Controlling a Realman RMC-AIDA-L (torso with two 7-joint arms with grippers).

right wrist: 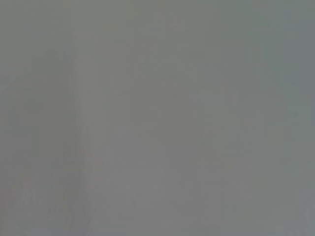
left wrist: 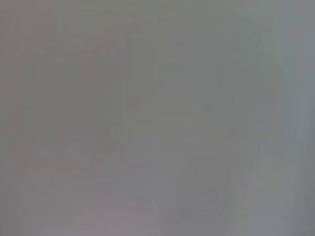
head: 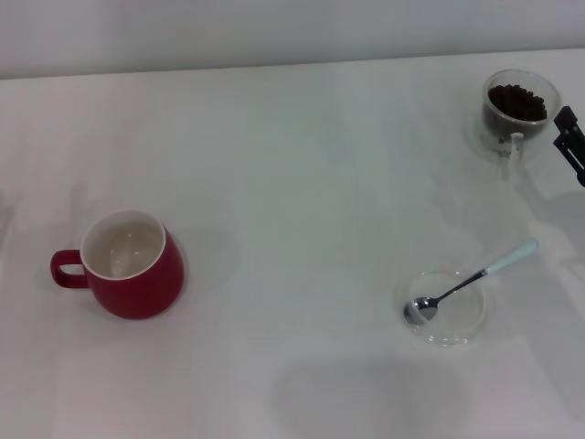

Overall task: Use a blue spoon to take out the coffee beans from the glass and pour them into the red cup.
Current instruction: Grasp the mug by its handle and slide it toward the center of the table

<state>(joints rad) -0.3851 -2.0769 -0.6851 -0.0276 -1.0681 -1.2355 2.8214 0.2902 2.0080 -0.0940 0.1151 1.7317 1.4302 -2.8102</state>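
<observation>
On the white bench, the red cup stands near the left edge. The right gripper pokes in at the right edge beside the glass of coffee beans; whether its claw is apart or together cannot be told. The blue spoon lies across a clear dish toward the near right corner.

The red cup stands upright near left, empty. The glass of coffee beans stands far right. The blue spoon lies near right, bowl leftward.

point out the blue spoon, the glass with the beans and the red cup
blue spoon [head: 473,275]: head view, on its silver neck.
glass [head: 518,108]: head view, on its clear wall.
red cup [head: 146,285]: head view, on its red outer side.
</observation>
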